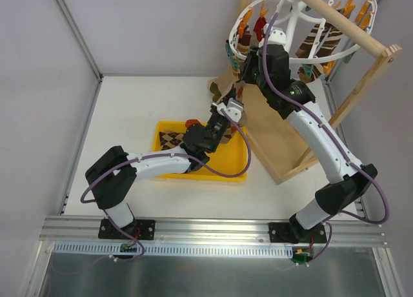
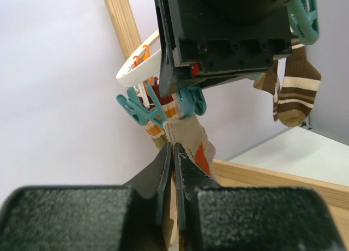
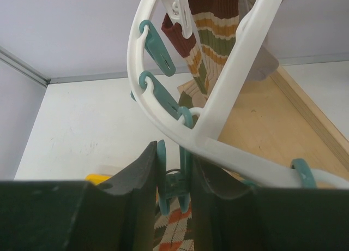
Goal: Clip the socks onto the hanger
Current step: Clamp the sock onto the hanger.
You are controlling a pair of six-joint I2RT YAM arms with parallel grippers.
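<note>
My left gripper [image 1: 230,111] is raised beside the hanger's left side and is shut on a beige argyle sock [image 2: 188,139] with an orange diamond; the sock's top edge sits just under a teal clothespin [image 2: 188,102]. My right gripper [image 1: 246,70] is shut on that teal clothespin [image 3: 175,177], squeezing its handles under the white hanger ring [image 3: 163,117]. The argyle sock [image 3: 175,232] shows right below the pin. The hanger [image 1: 244,16] hangs from the wooden rod. Striped socks [image 3: 210,35] hang clipped on it.
The wooden stand has a rod [image 1: 342,22] and a base board [image 1: 277,139] at the right. A yellow tray [image 1: 240,163] with another argyle sock [image 1: 170,140] lies under my left arm. A brown striped sock [image 2: 292,93] hangs on the hanger's far side.
</note>
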